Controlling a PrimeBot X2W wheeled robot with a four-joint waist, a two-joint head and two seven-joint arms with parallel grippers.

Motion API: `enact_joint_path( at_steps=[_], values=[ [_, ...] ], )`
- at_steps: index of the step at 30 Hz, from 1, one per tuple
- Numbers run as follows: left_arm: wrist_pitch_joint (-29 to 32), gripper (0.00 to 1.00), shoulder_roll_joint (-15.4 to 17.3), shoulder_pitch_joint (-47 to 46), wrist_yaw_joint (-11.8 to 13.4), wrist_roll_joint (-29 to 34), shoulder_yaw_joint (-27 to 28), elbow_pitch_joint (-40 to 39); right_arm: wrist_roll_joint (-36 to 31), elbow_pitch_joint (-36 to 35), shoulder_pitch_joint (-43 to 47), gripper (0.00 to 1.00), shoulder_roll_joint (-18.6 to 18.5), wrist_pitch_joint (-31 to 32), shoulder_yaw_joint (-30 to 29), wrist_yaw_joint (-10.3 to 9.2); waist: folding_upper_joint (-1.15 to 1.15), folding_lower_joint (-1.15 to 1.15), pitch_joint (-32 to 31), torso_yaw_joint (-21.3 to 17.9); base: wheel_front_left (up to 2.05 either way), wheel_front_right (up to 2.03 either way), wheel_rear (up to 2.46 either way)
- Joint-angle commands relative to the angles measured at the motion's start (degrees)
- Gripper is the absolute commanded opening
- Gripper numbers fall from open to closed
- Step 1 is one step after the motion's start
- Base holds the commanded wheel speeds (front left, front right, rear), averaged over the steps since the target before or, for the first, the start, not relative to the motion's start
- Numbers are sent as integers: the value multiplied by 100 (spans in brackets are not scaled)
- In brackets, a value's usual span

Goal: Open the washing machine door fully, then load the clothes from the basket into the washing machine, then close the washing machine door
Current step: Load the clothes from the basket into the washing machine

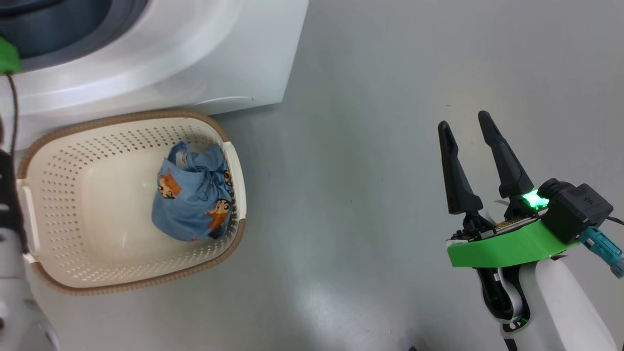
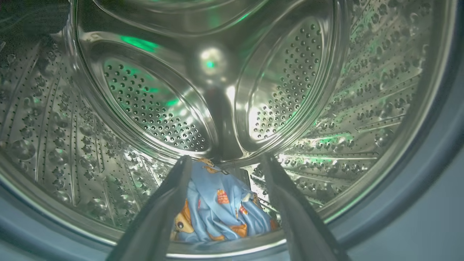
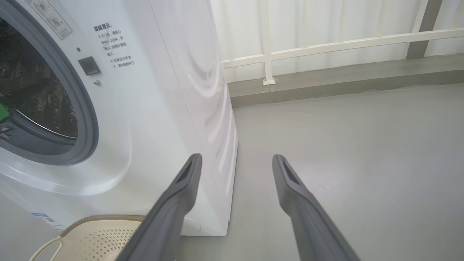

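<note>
drum (image 2: 152,108): polished steel, perforated, mirror-bright
clothes (image 1: 192,200): soft blue cloth, matt, crumpled
basket (image 1: 63,195): smooth cream plastic, brown woven-look rim
washing machine (image 1: 195,58): white casing, smooth, glossy
floor (image 1: 365,170): grey, smooth, faint sheen
right gripper (image 1: 463,119): matt dark fingers

(a) machine (image 1: 170,58): white front-loader; round opening uncovered, ringed by a grey gasket (image 3: 87,119); small blue label (image 3: 45,219) low on its front.
(b) drum (image 2: 152,116): perforated steel with a lobed back wall.
(c) drum garment (image 2: 221,210): light blue cloth printed with orange-brown cartoon figures, crumpled on the drum bottom just behind the front lip.
(d) basket (image 1: 73,170): cream perforated plastic, brown woven-look rim, side handles; upright on the grey floor (image 1: 365,195), close against the machine's front base.
(e) basket garment (image 1: 192,197): same print, bunched against the basket wall on the robot's right.
</note>
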Motion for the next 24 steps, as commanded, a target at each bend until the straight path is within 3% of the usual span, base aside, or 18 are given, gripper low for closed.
enact_joint_path(
  at_steps=[1,24],
  values=[
    [-30,100,233,222,-14,-23,55,-210,47,-113,45,100,-16,-45,97,32,0,0,-63,48,0,0,0],
    [-30,100,-598,2970,-139,-64,246,-1583,43,102,516,100,-378,-45,-82,32,0,0,-1245,620,0,0,0]
  ],
)
